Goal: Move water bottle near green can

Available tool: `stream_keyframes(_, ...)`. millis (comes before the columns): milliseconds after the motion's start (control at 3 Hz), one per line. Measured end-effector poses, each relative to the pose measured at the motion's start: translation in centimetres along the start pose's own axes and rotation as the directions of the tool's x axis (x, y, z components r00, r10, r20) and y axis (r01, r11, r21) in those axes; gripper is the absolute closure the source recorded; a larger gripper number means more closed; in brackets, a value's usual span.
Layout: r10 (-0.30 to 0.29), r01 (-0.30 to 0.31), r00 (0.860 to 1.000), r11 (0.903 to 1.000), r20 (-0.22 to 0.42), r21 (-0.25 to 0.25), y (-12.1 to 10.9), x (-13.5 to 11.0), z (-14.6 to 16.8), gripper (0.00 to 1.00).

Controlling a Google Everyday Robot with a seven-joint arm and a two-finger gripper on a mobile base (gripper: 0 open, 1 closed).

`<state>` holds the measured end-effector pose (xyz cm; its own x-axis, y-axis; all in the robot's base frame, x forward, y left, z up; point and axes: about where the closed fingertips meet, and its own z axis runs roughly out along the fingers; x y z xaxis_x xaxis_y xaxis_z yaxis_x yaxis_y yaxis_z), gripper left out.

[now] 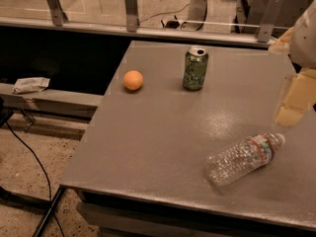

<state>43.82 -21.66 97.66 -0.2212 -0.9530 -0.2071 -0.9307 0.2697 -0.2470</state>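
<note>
**Water bottle lies on its side at the near right of the bench, well apart from the green can**

Camera view: A grey bench (163, 132) fills most of the picture. The water bottle (242, 159), clear crinkled plastic, lies on its side near the bench's front right corner. Its white cap points to the right and a little toward the far side, and its base points to the left and a little toward the near edge. A thin red-and-blue label band circles it close to the cap end.

The green can (195, 69) stands upright toward the far side of the bench, near the middle of its width, with its silver top showing. It is well apart from the bottle, with bare bench surface between them. An orange (133, 80) rests to the left of the can, near but not touching it, close to the bench's left edge.

The end effector (291, 100) enters at the right edge of the picture as a pale cream, blurred shape. It hangs over the bench's right side, just beyond the bottle's cap end. It is wide open, and nothing is seen held in it.

Behind the bench runs a glass partition with metal posts (131, 9). To the left, a white packet (30, 84) lies on a low ledge, and a black cable (34, 162) trails across the speckled floor.
</note>
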Motion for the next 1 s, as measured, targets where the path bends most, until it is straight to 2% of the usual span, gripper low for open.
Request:
stream_keyframes(333,0.0,0.0,1.0,1.0,0.0,0.0,0.0,0.0,0.0,0.0)
stream_keyframes(667,-0.05,0.05,0.999,0.9987,0.005,-0.013,0.8,1.5,3.2,0.0)
stream_keyframes(1000,-0.115,0.116,0.993,0.9923,0.022,-0.044,2.6,3.4,7.9,0.0)
